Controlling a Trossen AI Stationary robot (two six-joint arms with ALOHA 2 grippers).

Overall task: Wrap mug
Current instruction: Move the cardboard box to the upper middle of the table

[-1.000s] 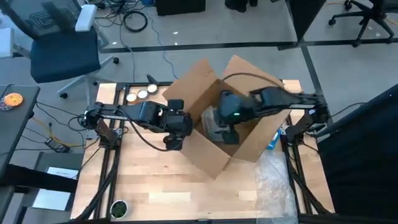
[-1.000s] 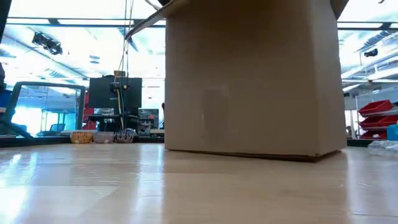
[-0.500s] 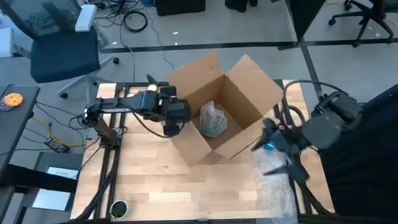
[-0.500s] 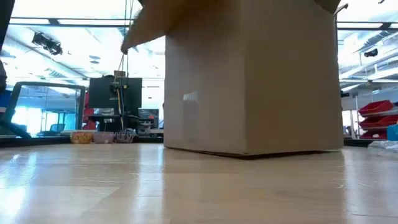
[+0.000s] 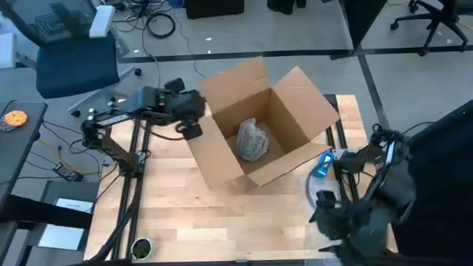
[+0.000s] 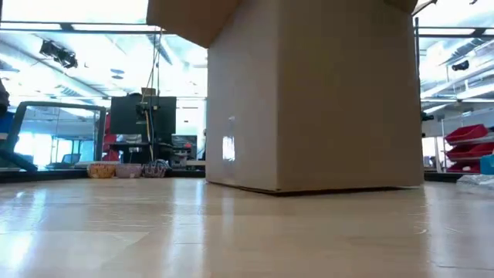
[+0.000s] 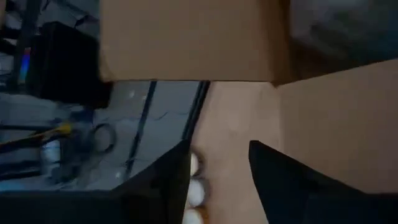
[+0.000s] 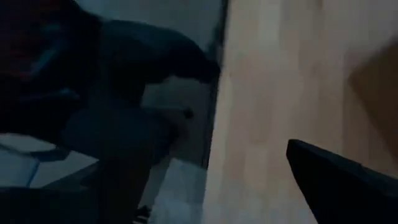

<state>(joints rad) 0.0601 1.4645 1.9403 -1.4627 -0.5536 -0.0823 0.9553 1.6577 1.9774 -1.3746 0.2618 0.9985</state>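
Since half a second ago, the right gripper [image 5: 325, 210] has been swung further off to the table's near right corner, and the left gripper [image 5: 188, 127] has been drawn back beyond the far left flap of the cardboard box [image 5: 255, 125]. The wrapped mug [image 5: 253, 140] is seen lying on the box floor, a grey crinkled bundle, apparently placed there once wrapped. Both arms are kept clear of the box, presumably because the packing is judged finished. The left fingers [image 7: 280, 186] are held apart with nothing between them. Whether the right fingers are apart cannot be told.
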